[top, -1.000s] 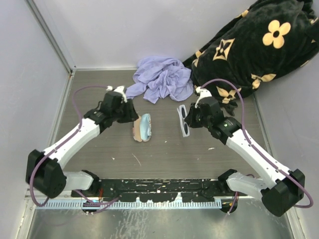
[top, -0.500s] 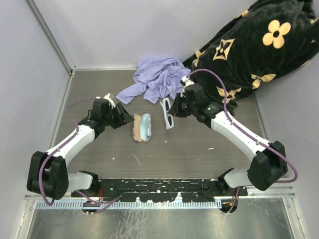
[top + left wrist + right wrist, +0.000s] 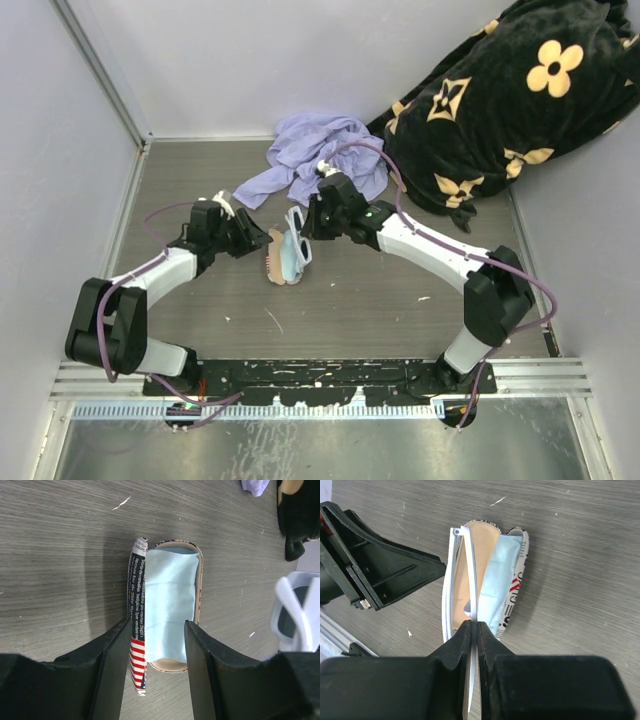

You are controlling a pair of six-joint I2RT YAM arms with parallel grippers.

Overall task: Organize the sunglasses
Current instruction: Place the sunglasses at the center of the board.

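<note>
I record the sunglasses [image 3: 290, 610] as white-framed with darkish lenses; the case [image 3: 137, 630] shows black-on-white newsprint, red marks and a stars-and-stripes patch, tan inside, with a pale blue cloth [image 3: 170, 605] in it. On the grey-brown wood-grain table [image 3: 380, 300] I note a lavender rag [image 3: 325, 150] at the far side and a black blanket [image 3: 500, 90] with tan flower motifs far right.

Even diffuse overhead light, soft shadows, near wrist-view edges blurred
</note>
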